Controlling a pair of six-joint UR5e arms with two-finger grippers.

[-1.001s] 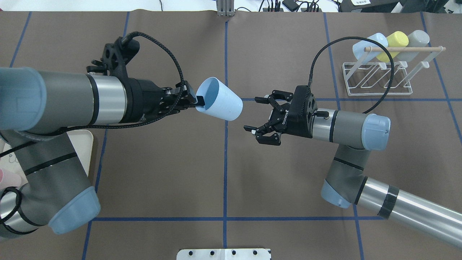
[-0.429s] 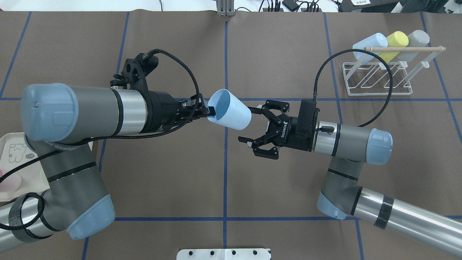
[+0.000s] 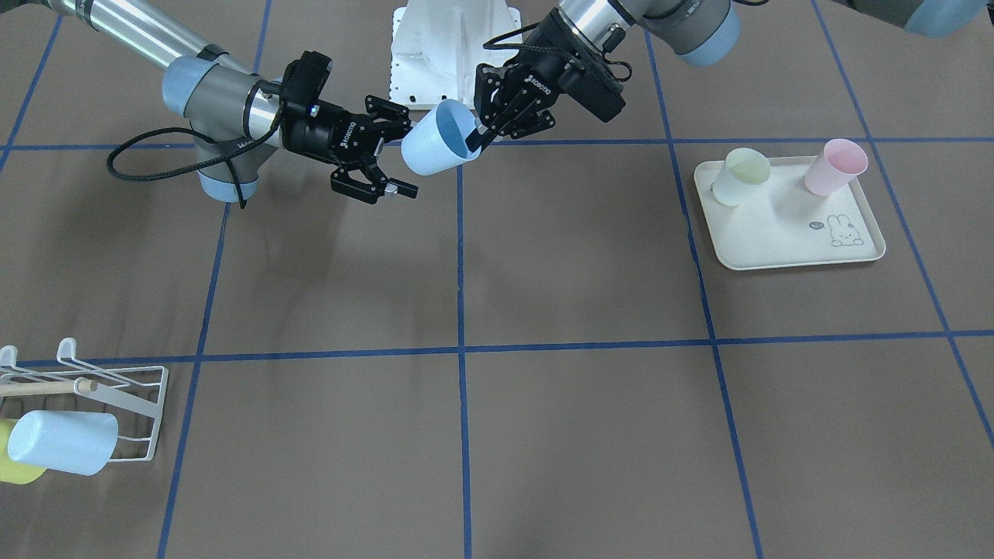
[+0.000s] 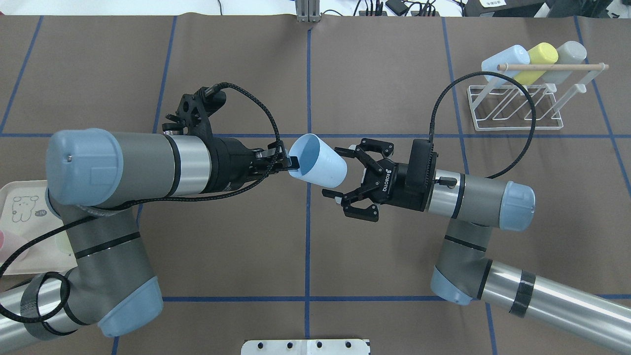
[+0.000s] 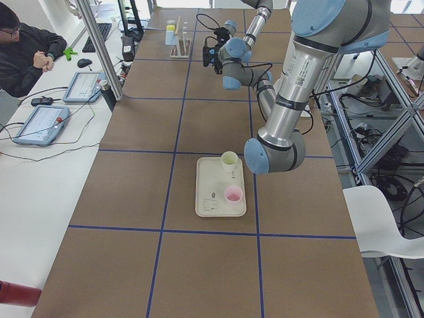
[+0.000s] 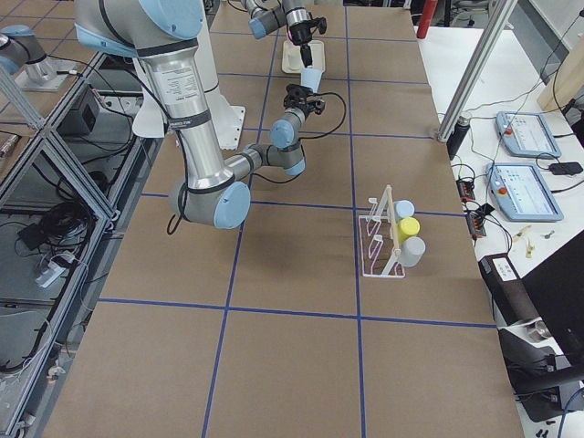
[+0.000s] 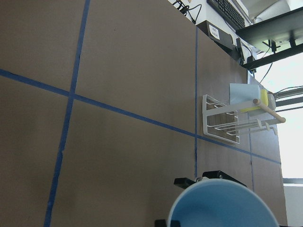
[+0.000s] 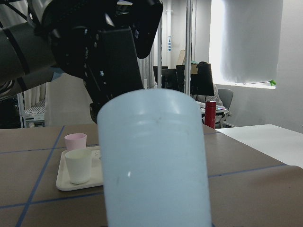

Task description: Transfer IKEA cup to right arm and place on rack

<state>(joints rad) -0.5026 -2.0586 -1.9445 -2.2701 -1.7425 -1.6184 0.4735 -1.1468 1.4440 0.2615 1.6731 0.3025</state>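
IKEA cup (image 4: 318, 166) is pinched at its rim by the left tool (image 4: 288, 163), which is closed with one finger inside the mouth and one outside. That holds the pale blue cup in the air over the middle of the table (image 4: 222, 236), tipped on its side with the mouth toward the left arm and the base pointing away. The right tool (image 4: 336, 171) faces that base with its jaws spread wide, one finger on either side of the narrow end. It holds nothing, and whether the upper finger touches the wall cannot be told. The cup looks like thin, stiff, smooth plastic: light and unlikely to break, but slick. Because it tapers, a squeeze near the base would probably push it out of the fingers. The better hold seems to be across the body around mid-height, clear of the rim where the left tool sits, and firm enough that the cup does not swing once it is let go. Well off on the right arm's side stands the rack (image 4: 517, 127), carrying three cups (image 4: 540, 54) in blue, yellow and grey. The prong next to the blue one looks free. At the far left a tray (image 3: 776, 233) holds two small cups (image 3: 835, 165).
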